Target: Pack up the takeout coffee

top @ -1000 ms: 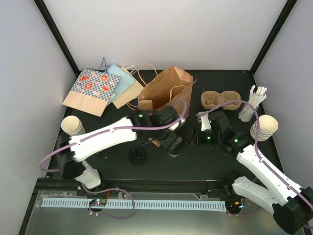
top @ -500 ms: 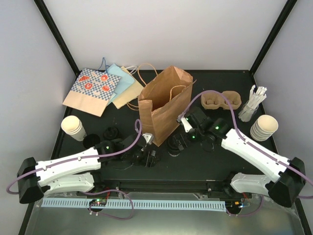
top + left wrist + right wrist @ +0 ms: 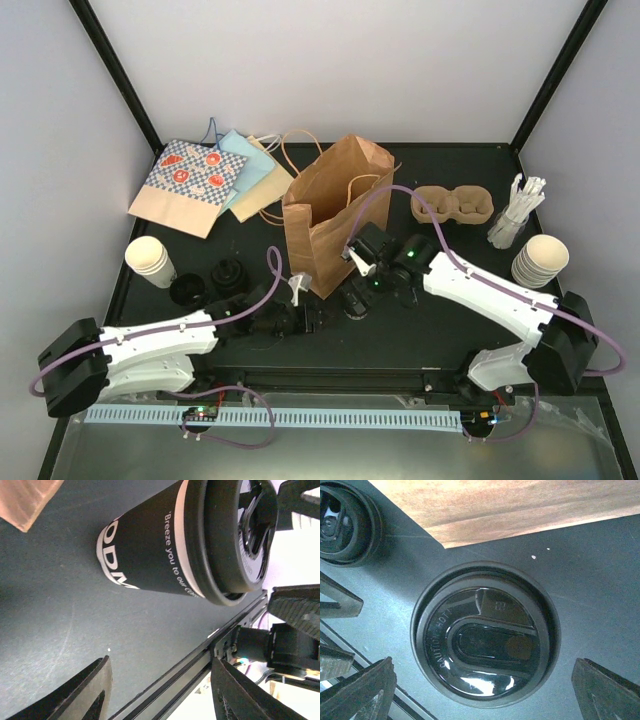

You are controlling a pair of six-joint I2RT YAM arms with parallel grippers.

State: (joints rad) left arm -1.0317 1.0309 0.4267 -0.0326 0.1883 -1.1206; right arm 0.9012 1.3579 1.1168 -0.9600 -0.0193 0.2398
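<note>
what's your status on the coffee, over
Left gripper open, empty. Right gripper open above lidded cup. Carrier empty; bag upright just behind cup.

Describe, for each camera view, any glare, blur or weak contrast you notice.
Right wrist: bright glare on the glossy black lid; brown bag out of focus. Left wrist: lidded cup lettering sharp, bag corner soft. Top external: even light, but spare lids barely show against the dark table.

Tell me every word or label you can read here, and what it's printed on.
"Breeze you to our": side of the black cup, then cut off.
"CAUTION HOT": embossed on the black lid.
Large white letters on that cup: partly hidden, unreadable.
Patterned bag: marks too small to read.
</note>
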